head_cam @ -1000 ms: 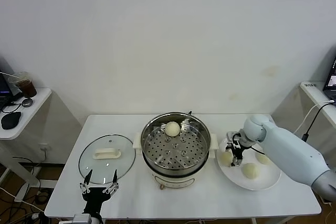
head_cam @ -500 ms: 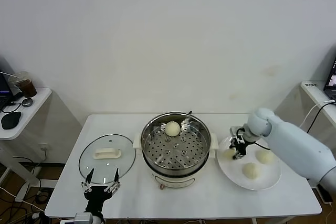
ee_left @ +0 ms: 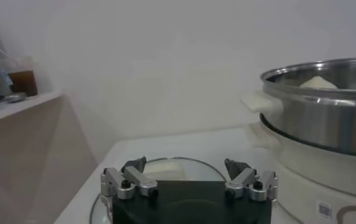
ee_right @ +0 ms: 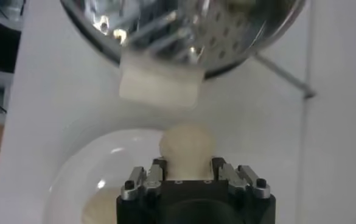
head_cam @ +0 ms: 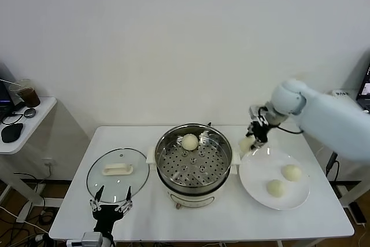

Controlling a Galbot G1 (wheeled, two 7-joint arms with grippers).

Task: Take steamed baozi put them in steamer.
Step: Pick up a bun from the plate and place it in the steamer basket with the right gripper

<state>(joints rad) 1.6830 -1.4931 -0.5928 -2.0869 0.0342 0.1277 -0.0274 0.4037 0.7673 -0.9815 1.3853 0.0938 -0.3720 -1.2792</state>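
Baozi point(head_cam: 247, 143) sits clamped in the right tool point(head_cam: 252, 138), partly hidden, above the plate point(head_cam: 254, 183); the steamer point(head_cam: 193, 169) holds another; left tool point(head_cam: 110, 206) gapes, idle.

Lid point(head_cam: 117, 170) left of steamer point(head_cam: 193, 163), plate point(head_cam: 260, 183) right, one baozi point(head_cam: 189, 141) inside

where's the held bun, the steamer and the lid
held bun point(head_cam: 247, 143), head view, its pale side below the right gripper point(head_cam: 255, 134)
steamer point(head_cam: 193, 164), head view, perforated tray
lid point(head_cam: 117, 170), head view, its white handle
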